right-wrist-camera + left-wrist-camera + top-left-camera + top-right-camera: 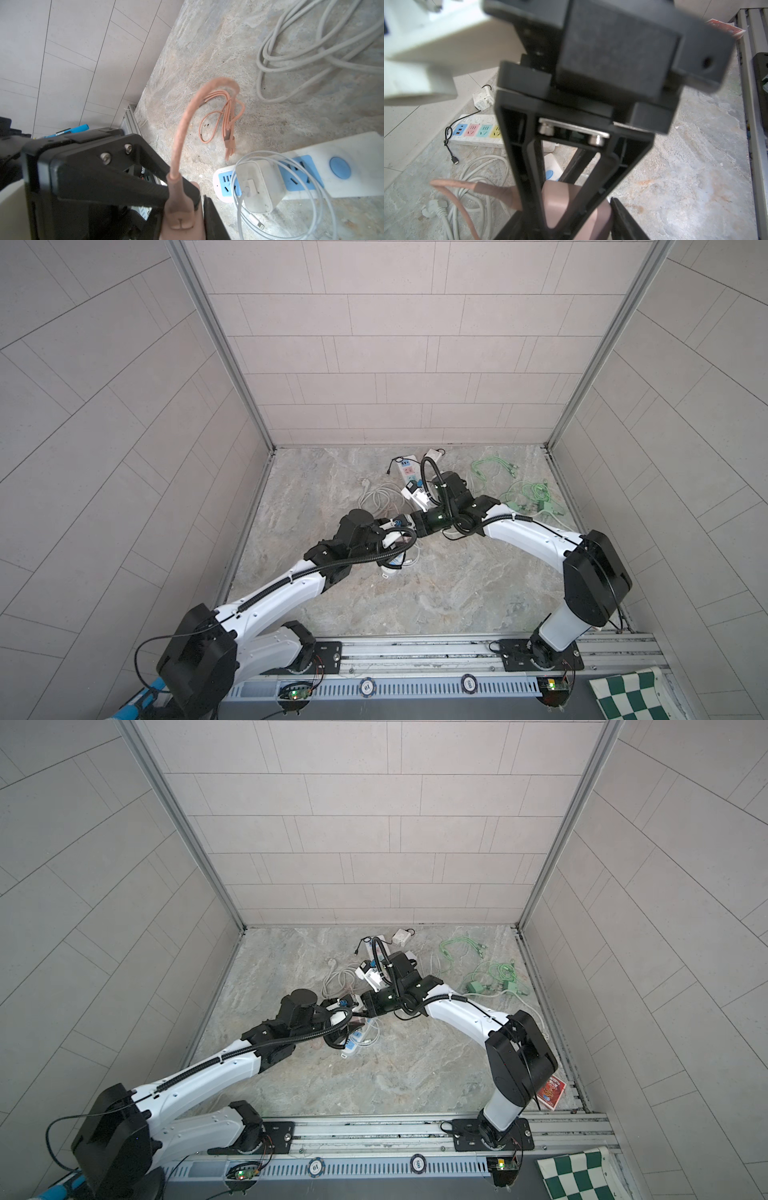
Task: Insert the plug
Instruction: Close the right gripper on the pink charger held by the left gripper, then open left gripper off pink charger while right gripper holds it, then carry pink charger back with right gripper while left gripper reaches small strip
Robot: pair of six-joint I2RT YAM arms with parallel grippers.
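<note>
Enclosing marbled tabletop (436,597), pale tiled walls (395,344)

charger (433,455) behind power strip (407,467) | cord coil (376,497) left | cable bundle (536,490) right

The left arm (291,585) and right arm (532,537) meet over the surface (457,593); a power strip (408,470) and green cables (525,491) lie behind

Marbled tabletop (436,597) bears power strip (408,470), white cord (375,498), green cables (524,490).
</note>
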